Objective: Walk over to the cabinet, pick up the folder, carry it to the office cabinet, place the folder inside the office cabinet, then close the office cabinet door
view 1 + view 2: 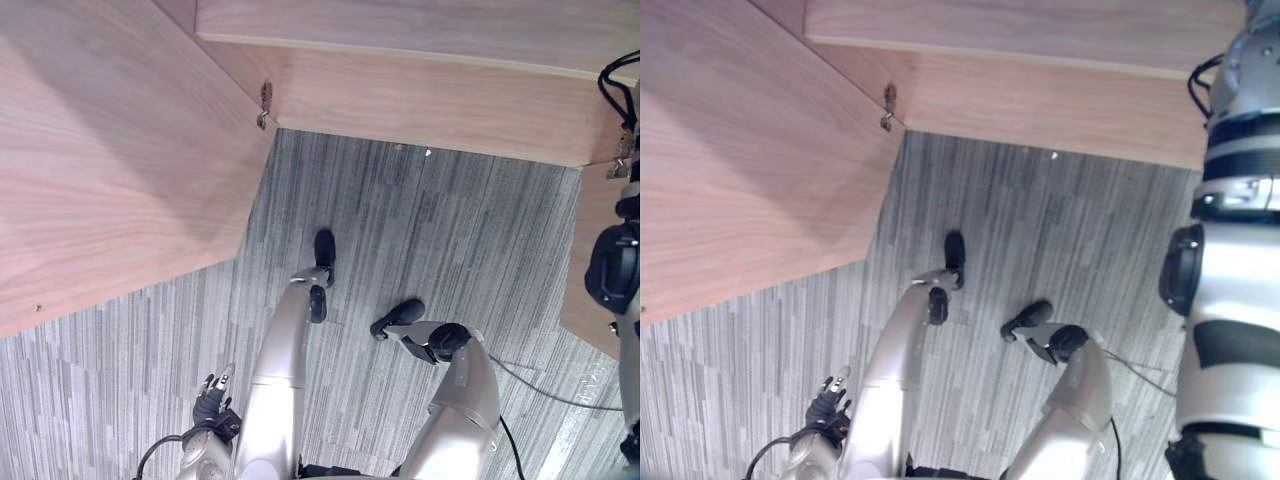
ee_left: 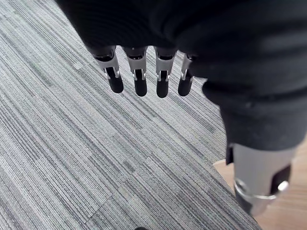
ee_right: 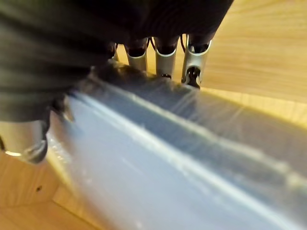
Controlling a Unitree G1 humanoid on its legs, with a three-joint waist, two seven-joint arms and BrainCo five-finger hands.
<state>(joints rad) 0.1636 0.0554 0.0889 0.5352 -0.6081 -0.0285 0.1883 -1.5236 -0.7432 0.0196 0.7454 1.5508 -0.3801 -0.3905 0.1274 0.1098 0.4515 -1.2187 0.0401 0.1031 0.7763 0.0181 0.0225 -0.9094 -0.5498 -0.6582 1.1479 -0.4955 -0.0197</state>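
Note:
A pale blue-grey folder [image 3: 158, 182] lies close under my right hand [image 3: 192, 60]. The fingers curl over its upper edge and the thumb is by its near corner, and the hand is opening. Light wood of the office cabinet [image 3: 259, 52] shows just past the fingers. In the eye views my right arm [image 1: 1230, 280] rises along the right edge toward the cabinet [image 1: 430, 90] at the top. My left hand [image 1: 212, 400] hangs low at the lower left over the carpet, its fingers [image 2: 139, 81] straight and holding nothing.
A large wooden cabinet door [image 1: 110, 170] stands swung open on the left, hinged [image 1: 265, 105] at the cabinet's corner. Another wooden panel [image 1: 590, 270] shows at the right edge. Grey striped carpet [image 1: 420, 230] lies between them.

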